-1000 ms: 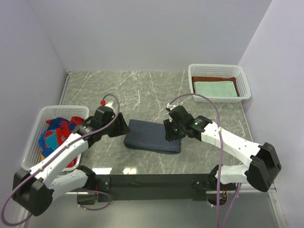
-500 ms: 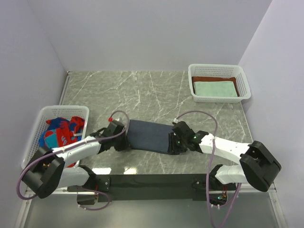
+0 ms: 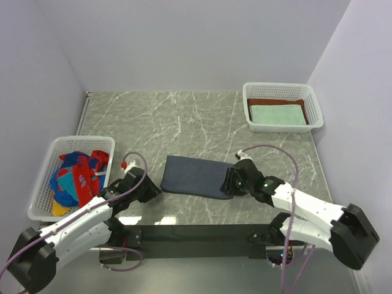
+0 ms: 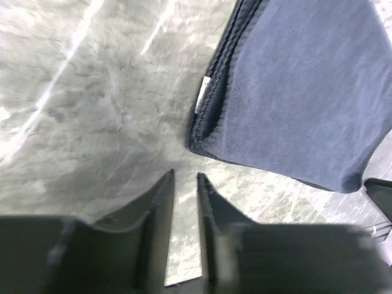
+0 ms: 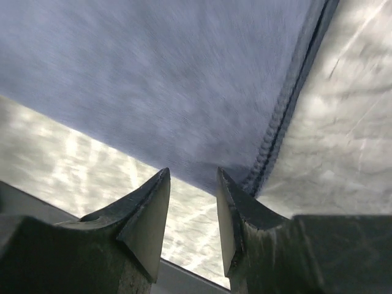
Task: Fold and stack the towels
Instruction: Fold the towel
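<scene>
Overhead, the dark slate-blue towel (image 3: 196, 176) is seen folded flat at the middle of the table (image 3: 184, 116). The left gripper (image 3: 149, 190) is set just off its left end and the right gripper (image 3: 229, 183) at its right end, presumably so that both ends can be taken together. From the left wrist, the fingers (image 4: 160, 202) are shown narrowly parted and empty, aimed at the towel's layered corner. From the right wrist, the fingers (image 5: 147, 214) are parted slightly wider, with nothing gripped, poised at the hemmed edge.

slate towel (image 3: 196, 176): dark slate-blue, plain | surface (image 3: 184, 116): grey marble, white veining | baskets (image 3: 315, 113): white mesh | mint towel (image 3: 278, 114): pale green | rust towel (image 3: 275, 101): rust-brown | patterned towels (image 3: 76, 174): red, blue, yellow
</scene>
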Action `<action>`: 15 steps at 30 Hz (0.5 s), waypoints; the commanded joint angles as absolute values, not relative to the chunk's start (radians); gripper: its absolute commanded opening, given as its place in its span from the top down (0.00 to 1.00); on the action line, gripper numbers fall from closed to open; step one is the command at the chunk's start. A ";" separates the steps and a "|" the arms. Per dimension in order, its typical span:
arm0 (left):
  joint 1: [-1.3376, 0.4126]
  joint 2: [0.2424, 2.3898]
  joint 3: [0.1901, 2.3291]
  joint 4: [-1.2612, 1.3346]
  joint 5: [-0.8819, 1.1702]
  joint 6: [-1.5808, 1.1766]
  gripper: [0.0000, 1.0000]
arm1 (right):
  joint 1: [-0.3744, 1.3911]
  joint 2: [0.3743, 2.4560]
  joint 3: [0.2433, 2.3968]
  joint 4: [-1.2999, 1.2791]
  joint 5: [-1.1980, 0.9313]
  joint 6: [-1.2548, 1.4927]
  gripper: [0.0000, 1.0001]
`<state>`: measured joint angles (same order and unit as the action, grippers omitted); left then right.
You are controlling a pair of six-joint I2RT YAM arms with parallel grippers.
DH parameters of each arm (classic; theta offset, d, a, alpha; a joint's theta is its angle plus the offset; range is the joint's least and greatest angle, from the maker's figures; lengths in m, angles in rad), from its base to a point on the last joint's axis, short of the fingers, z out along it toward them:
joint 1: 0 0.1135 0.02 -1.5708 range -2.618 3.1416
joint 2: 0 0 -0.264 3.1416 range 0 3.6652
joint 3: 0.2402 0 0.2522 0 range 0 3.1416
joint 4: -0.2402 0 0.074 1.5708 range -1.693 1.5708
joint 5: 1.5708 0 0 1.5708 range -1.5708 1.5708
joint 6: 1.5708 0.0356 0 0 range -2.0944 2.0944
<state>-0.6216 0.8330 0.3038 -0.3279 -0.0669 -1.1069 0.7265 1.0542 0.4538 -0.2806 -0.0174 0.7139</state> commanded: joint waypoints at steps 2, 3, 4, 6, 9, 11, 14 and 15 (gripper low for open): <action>-0.624 0.758 0.397 -0.400 -0.153 -1.085 0.68 | 0.701 0.893 0.451 -0.198 0.040 0.732 0.57; -0.623 0.753 0.412 -0.400 -0.159 -1.057 0.62 | 0.689 0.870 0.448 -0.178 0.049 0.738 0.50; -0.624 0.749 0.428 -0.399 -0.164 -1.048 0.59 | 0.680 0.836 0.440 -0.160 0.064 0.741 0.48; -0.623 0.755 0.463 -0.365 -0.157 -1.014 0.54 | 0.651 0.816 0.434 -0.109 0.080 0.729 0.46; -0.624 0.808 0.503 -0.292 -0.135 -0.988 0.53 | 0.551 0.848 0.436 -0.045 0.030 0.698 0.46; -0.624 0.877 0.526 -0.256 -0.121 -0.976 0.55 | 0.464 0.908 0.439 -0.002 -0.047 0.686 0.47; -0.623 0.987 0.548 -0.201 -0.112 -0.954 0.62 | 0.393 1.001 0.434 0.102 -0.092 0.683 0.49; -0.623 1.012 0.548 -0.192 -0.113 -0.957 0.64 | 0.379 1.026 0.433 0.124 -0.118 0.684 0.49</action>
